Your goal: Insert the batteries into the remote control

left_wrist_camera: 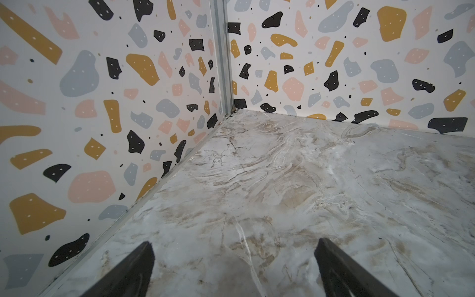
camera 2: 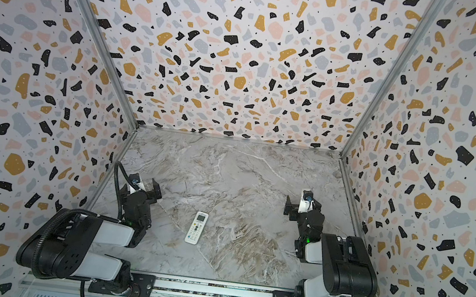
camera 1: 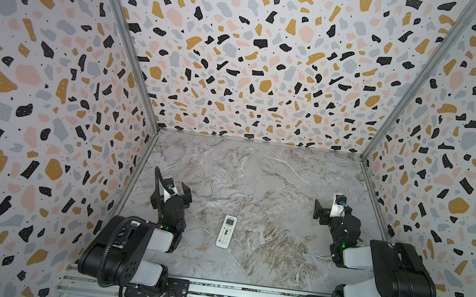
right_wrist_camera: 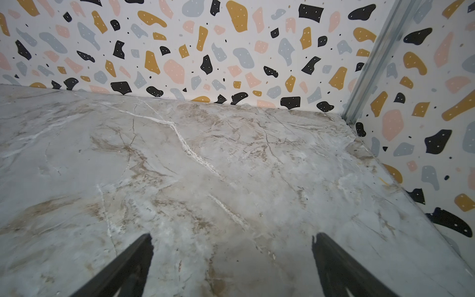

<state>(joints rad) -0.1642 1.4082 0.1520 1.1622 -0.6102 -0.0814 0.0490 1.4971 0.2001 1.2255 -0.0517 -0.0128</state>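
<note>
Left tool [left_wrist_camera: 234, 244]: jaws spread fully wide, nothing held, only bare surface [left_wrist_camera: 282, 180] showing between the two dark fingers [left_wrist_camera: 138, 264]. In both top views the left tool [camera 1: 171, 195] [camera 2: 140, 189] sits lower left of centre, above the surface and aimed at the back wall. Its arm is folded back toward the rail [camera 1: 242, 293] along the bottom edge of the frame.

Right tool [right_wrist_camera: 231, 236]: same state, jaws spread fully wide, empty, bare marbled surface between the fingers [right_wrist_camera: 133, 259]. In both top views the right tool [camera 1: 334, 213] [camera 2: 303, 209] sits lower right of centre, at about the same height in the frame as the left one, with its arm also folded back to the rail.

Remote control [camera 1: 226, 231] [camera 2: 196, 228]: lies flat on the surface in the lower middle of the frame, between the two arms and nearer the left arm. It touches neither arm and is well apart from the right tool. Button side up, with the small grey screen at the end toward the top of the frame. Its long axis runs roughly up and down the frame, with the top end leaning slightly right.

Terrazzo-patterned walls [camera 1: 259, 49] close in the surface at the left, right and back. Each wrist view shows a wall corner beyond the fingers.
</note>
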